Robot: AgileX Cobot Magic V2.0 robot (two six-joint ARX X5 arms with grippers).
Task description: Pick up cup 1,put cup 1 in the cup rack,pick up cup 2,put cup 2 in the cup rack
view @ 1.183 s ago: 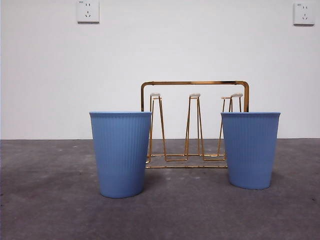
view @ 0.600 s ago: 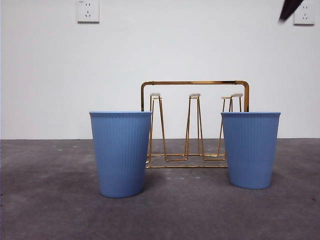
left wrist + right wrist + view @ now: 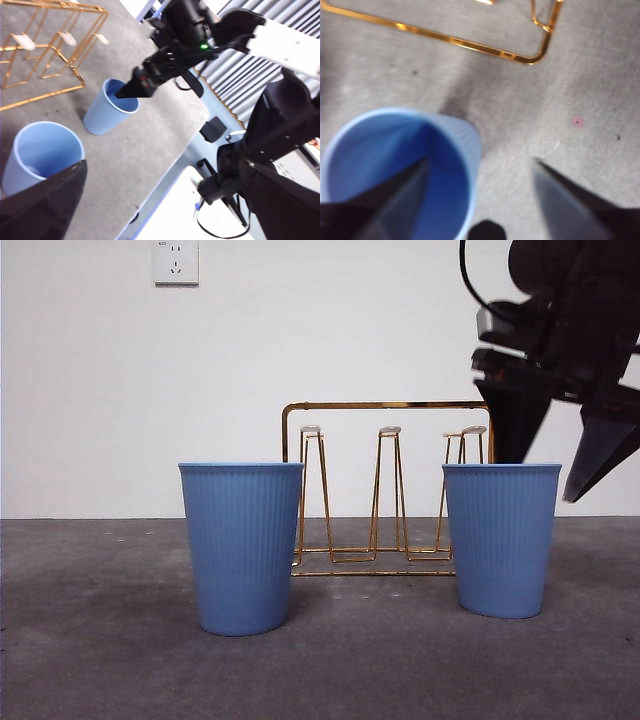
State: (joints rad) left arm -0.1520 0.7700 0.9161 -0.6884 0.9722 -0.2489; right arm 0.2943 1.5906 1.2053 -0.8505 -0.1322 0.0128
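Two ribbed blue cups stand upright on the grey table in the front view, a left cup point(image 3: 240, 550) and a right cup point(image 3: 500, 540). Behind and between them stands the gold wire cup rack point(image 3: 390, 406), with no cup on it. My right gripper point(image 3: 545, 475) hangs open at the right cup's rim. In the right wrist view the right gripper point(image 3: 480, 161) straddles the right cup's point(image 3: 380, 150) wall, one jaw over its inside and one outside. My left gripper point(image 3: 160, 165) is open and holds nothing, raised above the left cup point(image 3: 45, 150).
The left wrist view shows the right cup point(image 3: 107, 107) under the other arm, the cup rack point(image 3: 55, 50), and the table edge with equipment beyond it. A corner of the cup rack's base point(image 3: 470, 47) lies just past the right cup.
The right arm has come down from the top right corner of the front view to the right cup's rim. The cups and the rack have not moved.
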